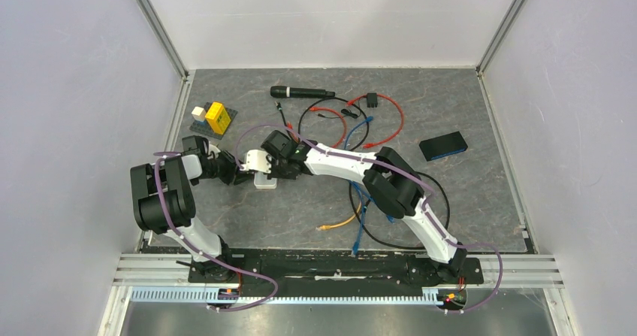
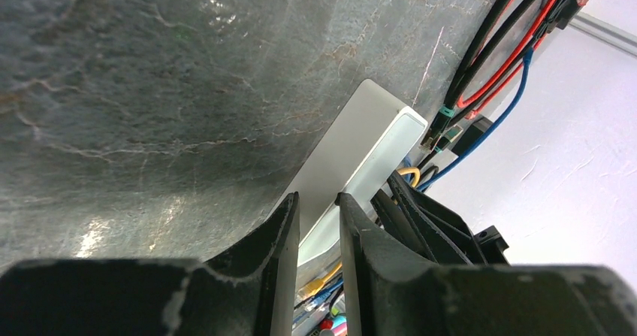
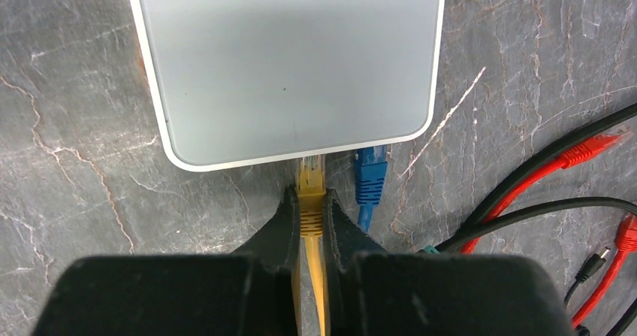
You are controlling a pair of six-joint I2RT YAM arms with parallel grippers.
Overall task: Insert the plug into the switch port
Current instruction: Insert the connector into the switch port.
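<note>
The pale grey-white switch box (image 3: 289, 65) is held just off the table by my left gripper, small in the top view (image 1: 265, 184). My right gripper (image 3: 309, 193) is shut on the yellow plug (image 3: 310, 182). The plug's clear tip touches the box's near long edge. The switch port itself is hidden under that edge. A blue plug (image 3: 370, 174) sits in the same edge just to the right. My left gripper (image 2: 317, 197) grips the box (image 2: 368, 137) from its opposite end, one finger on each face. In the top view the left gripper (image 1: 248, 174) and the right gripper (image 1: 282, 169) meet at the box.
Red and black cables (image 1: 379, 118) coil behind the box, with a black microphone (image 1: 300, 92) beyond them. A dark flat box (image 1: 443, 146) lies at the right. Yellow and white blocks (image 1: 214, 116) stand at the back left. Blue and orange cables (image 1: 353, 219) trail toward the near edge.
</note>
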